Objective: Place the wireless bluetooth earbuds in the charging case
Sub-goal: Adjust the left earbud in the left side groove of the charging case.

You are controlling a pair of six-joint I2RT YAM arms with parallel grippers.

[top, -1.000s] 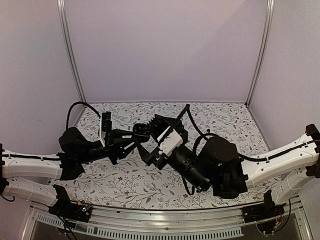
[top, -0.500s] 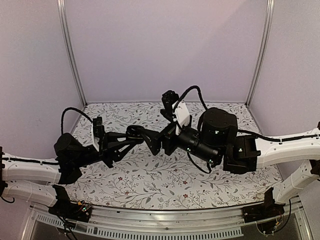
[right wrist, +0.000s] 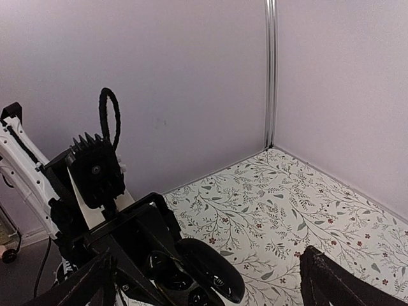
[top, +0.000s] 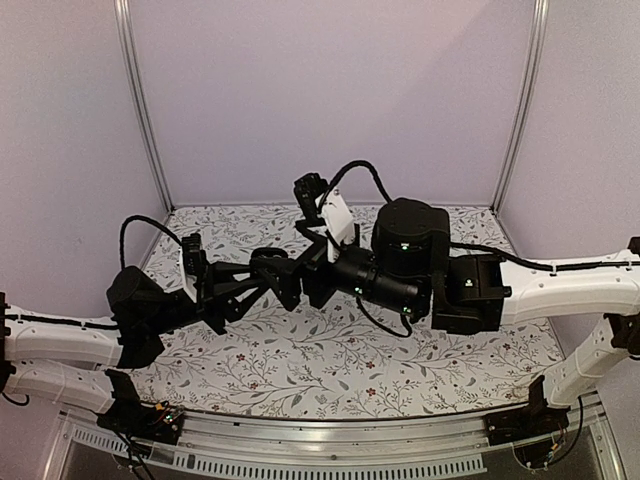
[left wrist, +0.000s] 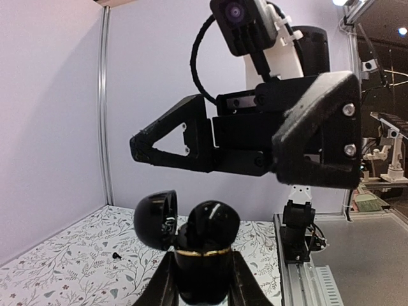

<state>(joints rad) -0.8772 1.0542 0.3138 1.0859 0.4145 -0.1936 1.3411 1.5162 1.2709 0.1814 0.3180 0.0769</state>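
Observation:
My left gripper (top: 272, 274) is shut on the black charging case (left wrist: 204, 258), which has a gold band, and holds it above the table. Its lid (left wrist: 155, 220) stands open to the left. In the right wrist view the case (right wrist: 207, 268) lies just below, with glossy dark wells (right wrist: 159, 264); I cannot tell if earbuds sit in them. One tiny dark earbud (left wrist: 115, 255) lies on the flowered cloth, left of the case. My right gripper (top: 305, 288) hovers open and empty right over the case, its fingers (right wrist: 322, 277) spread wide, and it fills the top of the left wrist view (left wrist: 137, 143).
The flowered tablecloth (top: 330, 350) covers the table, closed in by lilac walls with metal posts (top: 140, 110) at the back corners. The metal rail (top: 320, 430) and arm bases run along the near edge. A second arm base (left wrist: 298, 233) stands at the right of the left wrist view.
My right arm has turned its gripper and opened it wider, while staying above the case. My left gripper has shifted slightly with the case.

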